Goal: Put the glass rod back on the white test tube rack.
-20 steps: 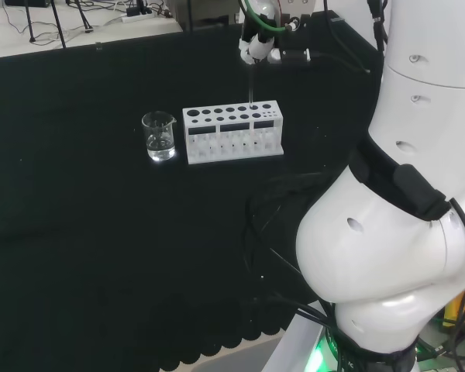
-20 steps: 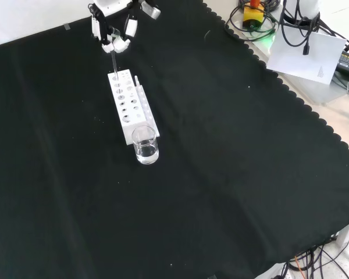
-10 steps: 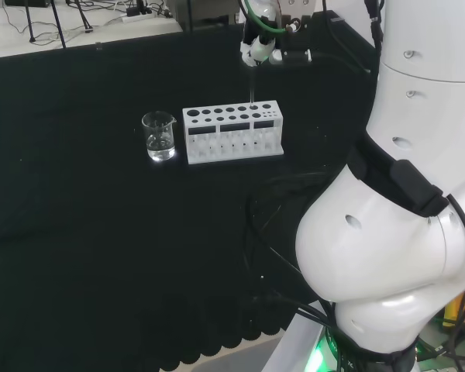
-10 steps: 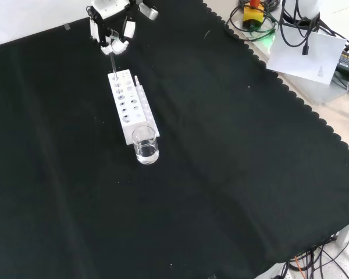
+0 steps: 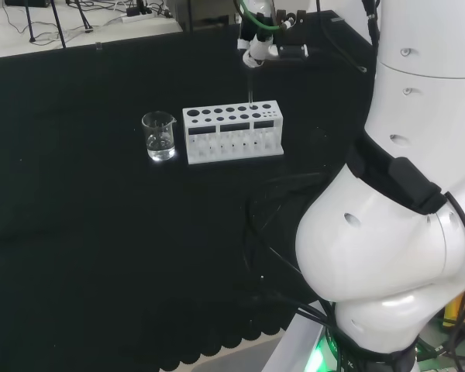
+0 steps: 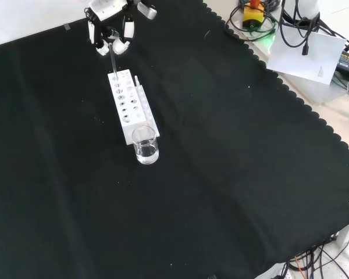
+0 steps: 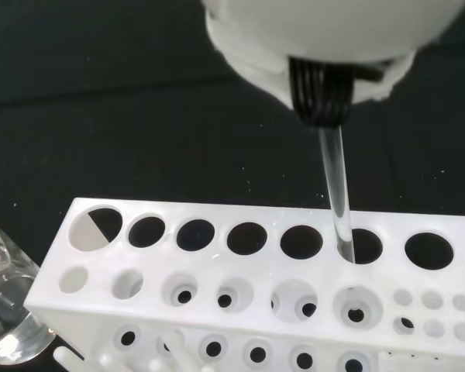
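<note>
The white test tube rack stands on the black cloth. My hand hangs right above the rack's end, which is the right end in the head view and the far end in the front view. Its fingers are curled on the top of the clear glass rod, which points almost straight down. In the wrist view the rod's lower end sits in a back-row hole, second from that end. The rod's top is hidden in the fingers.
A glass beaker with a little clear liquid stands close to the rack's other end. The arm's big white links take up the head view's right. Cables and a power unit lie past the cloth's scalloped edge.
The hand has barely moved in both views, with the rod still in it. The rod's lower end stays at the same rack hole. Rack and beaker have not moved.
</note>
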You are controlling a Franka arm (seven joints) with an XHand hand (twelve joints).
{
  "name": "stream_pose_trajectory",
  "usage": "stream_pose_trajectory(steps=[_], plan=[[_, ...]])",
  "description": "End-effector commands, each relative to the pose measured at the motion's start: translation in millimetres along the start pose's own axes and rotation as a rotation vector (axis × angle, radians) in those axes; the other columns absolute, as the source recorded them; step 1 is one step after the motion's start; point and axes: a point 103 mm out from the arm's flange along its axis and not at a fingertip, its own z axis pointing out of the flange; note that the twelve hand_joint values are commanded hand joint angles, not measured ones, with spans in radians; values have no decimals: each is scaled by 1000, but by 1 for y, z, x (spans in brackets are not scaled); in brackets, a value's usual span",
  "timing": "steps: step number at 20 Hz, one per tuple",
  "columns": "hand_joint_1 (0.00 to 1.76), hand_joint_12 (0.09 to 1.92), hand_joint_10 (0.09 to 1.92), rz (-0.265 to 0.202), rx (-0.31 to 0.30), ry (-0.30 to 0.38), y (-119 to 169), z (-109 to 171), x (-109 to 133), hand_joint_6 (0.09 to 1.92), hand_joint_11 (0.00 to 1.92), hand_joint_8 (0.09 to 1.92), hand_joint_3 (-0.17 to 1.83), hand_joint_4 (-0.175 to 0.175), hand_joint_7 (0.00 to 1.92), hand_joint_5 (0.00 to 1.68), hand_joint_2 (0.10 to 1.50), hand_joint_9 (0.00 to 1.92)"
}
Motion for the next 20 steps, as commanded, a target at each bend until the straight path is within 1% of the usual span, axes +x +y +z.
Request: stream_pose_trajectory(steps=[1, 3, 5, 8, 13, 20], plan=[[1486, 856, 667, 17, 79, -45, 1, -1, 4, 770, 1821, 824, 807, -175, 767, 423, 364, 1751], [1490, 883, 679, 22, 76, -47, -1, -5, 1, 665, 1838, 856, 831, -175, 658, 302, 340, 1748], [1492, 896, 693, 22, 68, -37, -2, -8, -1, 590, 1846, 868, 843, -175, 616, 276, 332, 1743], [1496, 912, 712, 25, 62, -35, -4, -12, -3, 537, 1849, 866, 851, -175, 603, 281, 334, 1736], [1499, 921, 725, 32, 54, -46, -8, -17, -2, 521, 1848, 866, 856, -175, 616, 301, 338, 1734], [1501, 928, 733, 27, 44, -50, -11, -22, 6, 522, 1847, 860, 861, -175, 625, 320, 339, 1731]])
